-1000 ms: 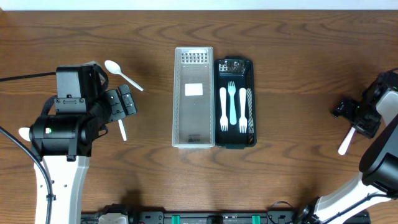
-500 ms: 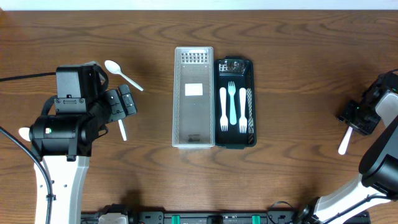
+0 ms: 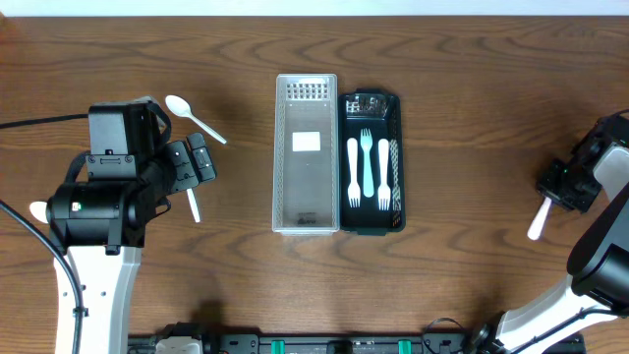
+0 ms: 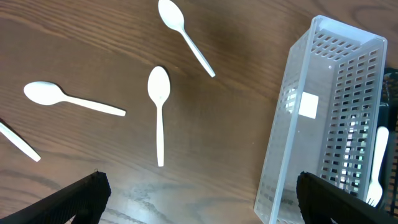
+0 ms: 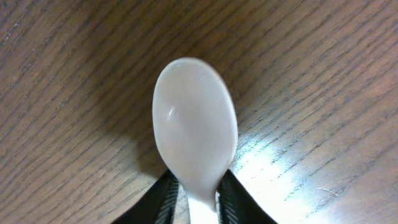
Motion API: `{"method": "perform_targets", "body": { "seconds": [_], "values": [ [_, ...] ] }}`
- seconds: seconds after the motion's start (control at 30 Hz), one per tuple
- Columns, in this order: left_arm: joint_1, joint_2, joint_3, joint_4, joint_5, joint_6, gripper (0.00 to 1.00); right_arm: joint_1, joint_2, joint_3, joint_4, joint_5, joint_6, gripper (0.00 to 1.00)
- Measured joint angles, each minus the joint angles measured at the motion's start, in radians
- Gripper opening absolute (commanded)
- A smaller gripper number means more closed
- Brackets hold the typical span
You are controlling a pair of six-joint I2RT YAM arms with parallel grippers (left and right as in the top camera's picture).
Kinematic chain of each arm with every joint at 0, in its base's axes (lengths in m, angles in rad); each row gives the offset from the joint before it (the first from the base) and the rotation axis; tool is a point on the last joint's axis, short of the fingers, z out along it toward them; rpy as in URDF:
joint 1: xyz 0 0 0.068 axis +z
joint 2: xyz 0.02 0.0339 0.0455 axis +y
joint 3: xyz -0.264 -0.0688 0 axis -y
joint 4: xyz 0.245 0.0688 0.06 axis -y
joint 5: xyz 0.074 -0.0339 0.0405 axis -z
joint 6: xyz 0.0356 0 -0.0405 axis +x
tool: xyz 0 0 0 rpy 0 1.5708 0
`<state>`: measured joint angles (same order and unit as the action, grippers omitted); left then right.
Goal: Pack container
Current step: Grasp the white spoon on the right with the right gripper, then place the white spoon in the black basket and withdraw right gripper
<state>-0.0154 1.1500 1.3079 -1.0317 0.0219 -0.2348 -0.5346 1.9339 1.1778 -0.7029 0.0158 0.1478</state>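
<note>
A clear plastic container (image 3: 306, 154) lies empty in the middle of the table. A black tray (image 3: 371, 162) holding forks stands against its right side. At the far right my right gripper (image 3: 562, 189) is shut on a white spoon (image 3: 537, 224). In the right wrist view the spoon's bowl (image 5: 195, 130) sticks out past the black fingers (image 5: 163, 198), which pinch its neck just above the wood. My left gripper (image 3: 197, 162) hangs open at the left. Below it lie several white spoons (image 4: 159, 106), and the clear container (image 4: 329, 124) shows at the right of that view.
Loose white spoons lie at the left: one above the left gripper (image 3: 194, 117), one under it (image 3: 193, 205) and one by the arm's base (image 3: 39, 209). Bare wood lies between the tray and the right gripper.
My right gripper has closed on the white spoon, and the spoon's handle has swung slightly to the left. The left arm has not moved.
</note>
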Motion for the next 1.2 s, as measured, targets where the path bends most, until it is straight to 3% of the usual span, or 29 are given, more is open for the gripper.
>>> {"method": "perform_targets", "body": {
  "seconds": [0.27,0.43,0.83,1.03,1.2],
  "values": [
    [0.000,0.000,0.000,0.000,0.000,0.000,0.98,0.000,0.000,0.000,0.000,0.001,0.000,0.13],
    [0.000,0.000,0.000,0.000,0.000,0.000,0.98,0.000,-0.003,0.000,0.000,0.001,0.000,0.02],
    [0.000,0.000,0.000,0.000,0.000,0.000,0.98,0.022,-0.026,-0.016,-0.032,0.000,0.033,0.01],
    [0.000,0.000,0.000,0.000,0.000,0.000,0.98,0.173,-0.111,-0.023,-0.100,-0.011,0.040,0.01],
    [0.000,0.000,0.000,0.001,0.000,0.000,0.98,0.397,-0.250,0.100,-0.180,-0.020,0.077,0.01]
  ]
}}
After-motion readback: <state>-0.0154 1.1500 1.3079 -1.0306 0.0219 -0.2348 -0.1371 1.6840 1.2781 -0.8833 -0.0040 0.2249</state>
